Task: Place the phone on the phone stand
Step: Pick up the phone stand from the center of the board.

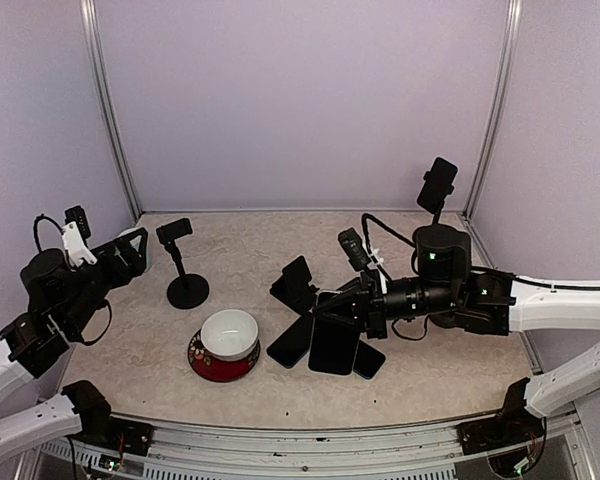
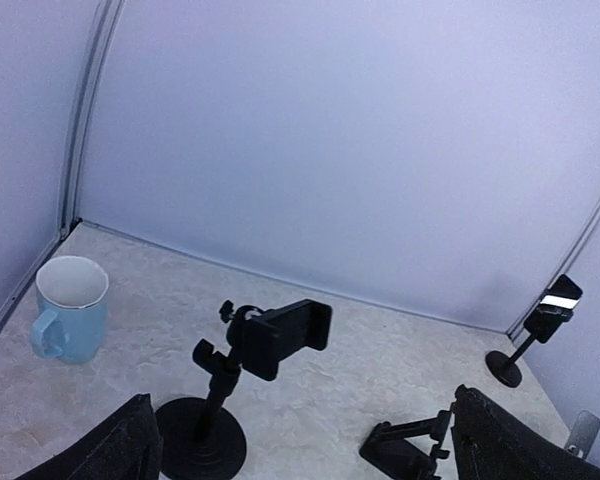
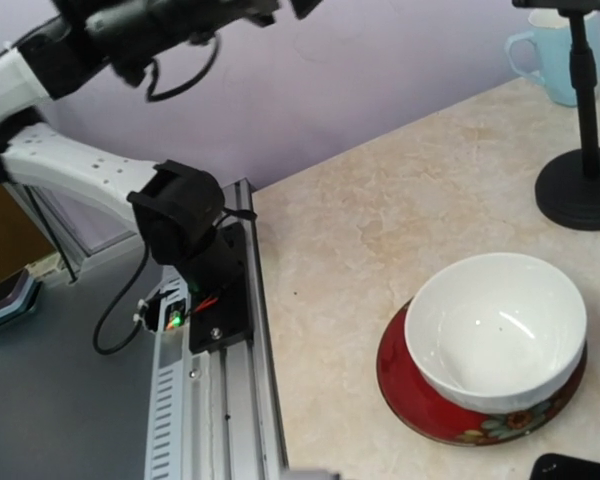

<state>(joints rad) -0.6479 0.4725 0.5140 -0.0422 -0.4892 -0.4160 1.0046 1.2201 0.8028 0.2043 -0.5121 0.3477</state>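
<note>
Our white-and-black left arm (image 1: pixel 50 285) sits folded at the left, its black two-finger left gripper (image 1: pixel 132 250) spread wide (fingers aimed rightward). Our white-and-black right arm (image 1: pixel 560 300) stretches low toward the centre, its black right gripper (image 1: pixel 330 303) closed.

You're looking at pale lilac walls (image 1: pixel 300 100) around a marbled tabletop (image 1: pixel 240 250).
The plain walls fill the upper frame, joined at the corners by slim metal posts (image 1: pixel 108 110); soft, even light leaves only faint shadows. The beige, veined tabletop runs across the middle, and a grey aluminium rail (image 1: pixel 310 445) edges it along the bottom.
</note>
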